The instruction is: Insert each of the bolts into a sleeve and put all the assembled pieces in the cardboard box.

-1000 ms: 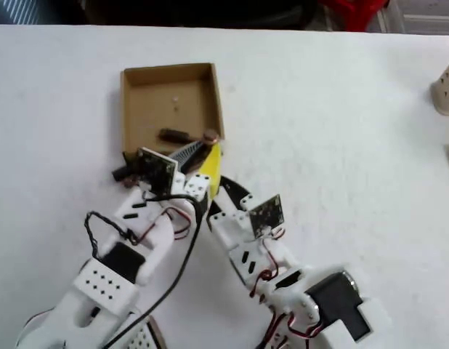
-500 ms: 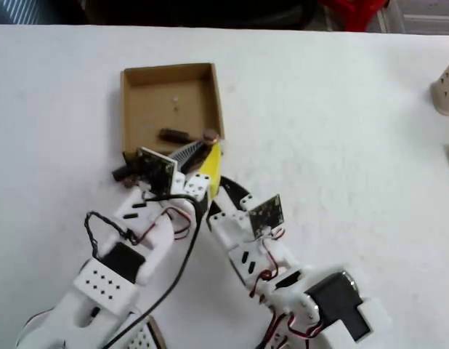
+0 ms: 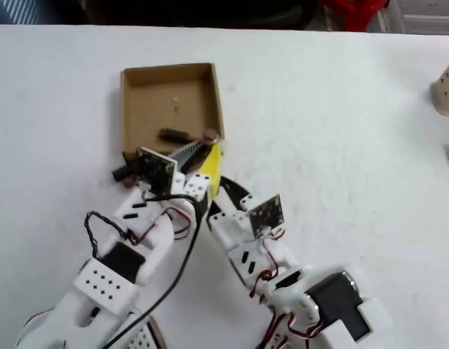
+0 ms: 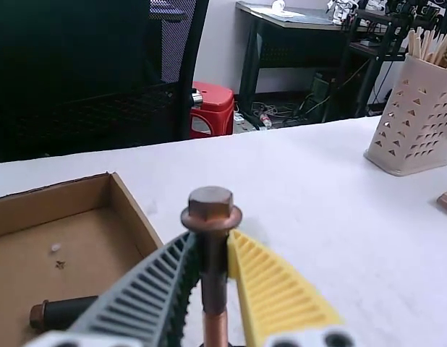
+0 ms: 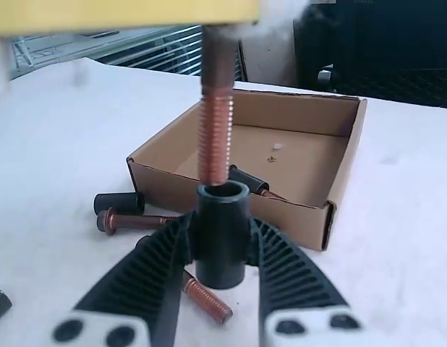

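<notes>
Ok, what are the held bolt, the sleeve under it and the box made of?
Bolt: metal, likely copper-plated; reddish sheen, cut threads, hex head. Sleeve: matte black, plastic or coated metal, can't tell which. Cardboard box: plain brown cardboard, raw cut edges.

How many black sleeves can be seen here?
5 sleeves: one in the right gripper, three on the table outside the cardboard box, one inside it. Others may be hidden.

Robotics lab or office: mesh chair (image 4: 100, 87), cluttered desk (image 4: 303, 18), tangled floor cables (image 4: 281, 114)
</notes>
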Controlling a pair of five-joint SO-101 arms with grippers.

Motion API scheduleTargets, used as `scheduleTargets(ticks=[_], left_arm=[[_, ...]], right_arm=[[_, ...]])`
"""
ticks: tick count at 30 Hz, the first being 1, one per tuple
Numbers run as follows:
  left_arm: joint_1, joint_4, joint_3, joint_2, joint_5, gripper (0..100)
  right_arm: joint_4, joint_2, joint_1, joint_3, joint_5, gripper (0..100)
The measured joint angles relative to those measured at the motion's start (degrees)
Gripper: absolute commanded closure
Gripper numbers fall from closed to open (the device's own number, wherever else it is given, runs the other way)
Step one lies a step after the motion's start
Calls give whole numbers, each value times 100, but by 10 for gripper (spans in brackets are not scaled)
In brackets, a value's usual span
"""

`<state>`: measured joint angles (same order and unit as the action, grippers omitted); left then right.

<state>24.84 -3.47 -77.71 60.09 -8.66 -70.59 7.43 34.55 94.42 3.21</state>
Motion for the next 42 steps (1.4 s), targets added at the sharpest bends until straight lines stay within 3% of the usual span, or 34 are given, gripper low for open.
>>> scheduleTargets(ticks=[7, 15, 28, 42], left_arm=[[0, 870, 0, -1073, -193, 980], [9, 993, 0, -1222, -202, 980], [-9, -255, -88, -404, -237, 980], [18, -167, -571, -246, -246, 978]], right_arm=[[0, 0, -9, 0, 0, 982], [0, 0, -9, 0, 0, 982], [9, -26, 26, 0, 0, 982], [9, -18, 26, 0, 0, 982]])
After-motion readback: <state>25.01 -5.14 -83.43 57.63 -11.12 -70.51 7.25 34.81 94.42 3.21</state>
